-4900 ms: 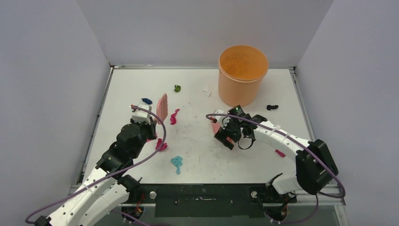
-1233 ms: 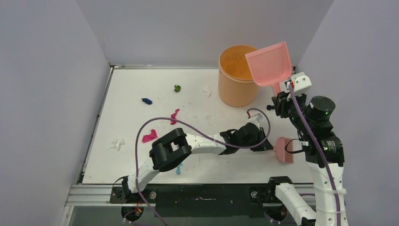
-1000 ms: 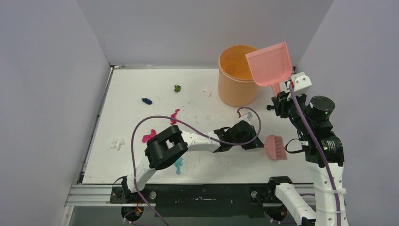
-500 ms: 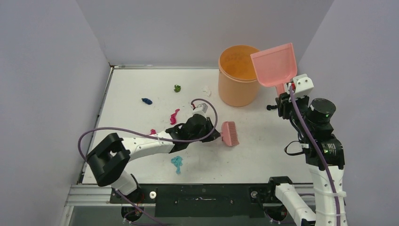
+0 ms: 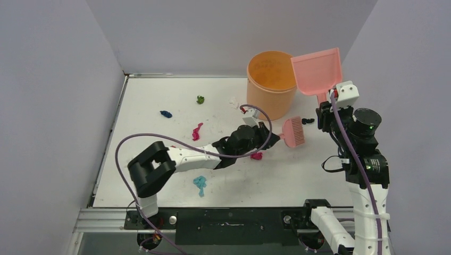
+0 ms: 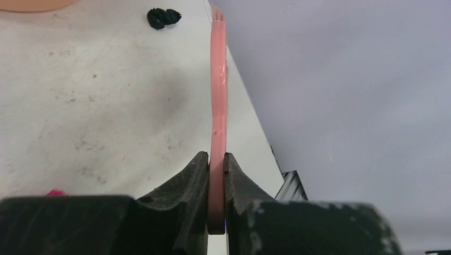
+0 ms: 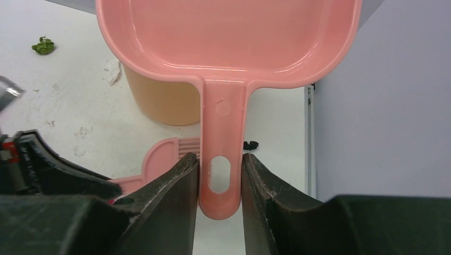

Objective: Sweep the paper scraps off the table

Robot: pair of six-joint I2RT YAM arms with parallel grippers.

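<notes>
Held high at the back right, the pink dustpan (image 5: 317, 70) has its handle between the fingers of my right gripper (image 5: 325, 103), which is shut on it; its pan (image 7: 228, 37) faces the wrist camera above that gripper (image 7: 220, 159). My left gripper (image 5: 268, 139) is shut on the pink brush (image 5: 292, 132), seen edge-on (image 6: 218, 95) in the left wrist view. Paper scraps lie on the white table (image 5: 149, 95): green (image 5: 200, 99), dark blue (image 5: 166, 113), magenta (image 5: 197, 130), cyan (image 5: 200, 184), white (image 5: 234, 101), black (image 5: 307, 121). Another magenta scrap (image 5: 257, 155) lies under the left wrist.
An orange bucket (image 5: 271, 82) stands at the back right, just behind the brush and left of the dustpan. The left arm stretches across the table's middle. Grey walls close the table on three sides, and a metal rail runs along its right edge (image 7: 308, 138).
The left arm has swung the brush from the table's middle to the back right, next to the bucket and the black scrap. The dustpan has shifted slightly to the right.
</notes>
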